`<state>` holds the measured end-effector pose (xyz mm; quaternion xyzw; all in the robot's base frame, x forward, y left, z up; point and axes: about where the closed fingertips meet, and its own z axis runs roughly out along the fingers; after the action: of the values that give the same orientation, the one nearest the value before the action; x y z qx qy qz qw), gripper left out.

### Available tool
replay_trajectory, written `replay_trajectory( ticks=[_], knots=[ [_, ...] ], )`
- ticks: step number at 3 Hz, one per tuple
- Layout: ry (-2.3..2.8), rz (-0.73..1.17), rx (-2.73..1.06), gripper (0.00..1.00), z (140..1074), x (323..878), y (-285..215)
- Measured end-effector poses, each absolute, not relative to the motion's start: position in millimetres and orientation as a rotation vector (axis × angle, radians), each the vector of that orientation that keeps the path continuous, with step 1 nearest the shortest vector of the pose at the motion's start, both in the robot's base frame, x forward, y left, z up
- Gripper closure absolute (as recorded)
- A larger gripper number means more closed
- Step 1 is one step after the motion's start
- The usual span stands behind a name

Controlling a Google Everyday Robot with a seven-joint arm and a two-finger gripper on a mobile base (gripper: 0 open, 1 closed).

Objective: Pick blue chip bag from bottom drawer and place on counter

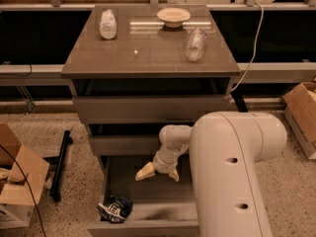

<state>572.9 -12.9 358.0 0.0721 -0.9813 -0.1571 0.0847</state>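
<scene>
Gripper (pixel 157 177) low inside the open bottom drawer (pixel 143 225), fingers (pixel 145 172) spread apart and empty, blue chip bag (pixel 114 209) in the drawer's front-left corner, apart from the gripper, forward of the front edge of the table (pixel 148 58)

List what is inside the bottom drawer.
The blue chip bag lies in the bottom drawer's front-left corner; the open gripper hovers farther back. The arm hides the drawer's right side.

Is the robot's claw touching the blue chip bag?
Apart. Camera view: the open gripper hangs mid-drawer; bare bottom drawer floor separates it from the blue chip bag.
</scene>
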Motion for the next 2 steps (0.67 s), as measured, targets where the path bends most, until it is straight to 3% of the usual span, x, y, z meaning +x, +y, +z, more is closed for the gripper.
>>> replay_trajectory(
  ticks=[2],
  knots=[
    [-2.779,-0.631,0.116,0.00,289.1,567.2,52.1]
  ],
)
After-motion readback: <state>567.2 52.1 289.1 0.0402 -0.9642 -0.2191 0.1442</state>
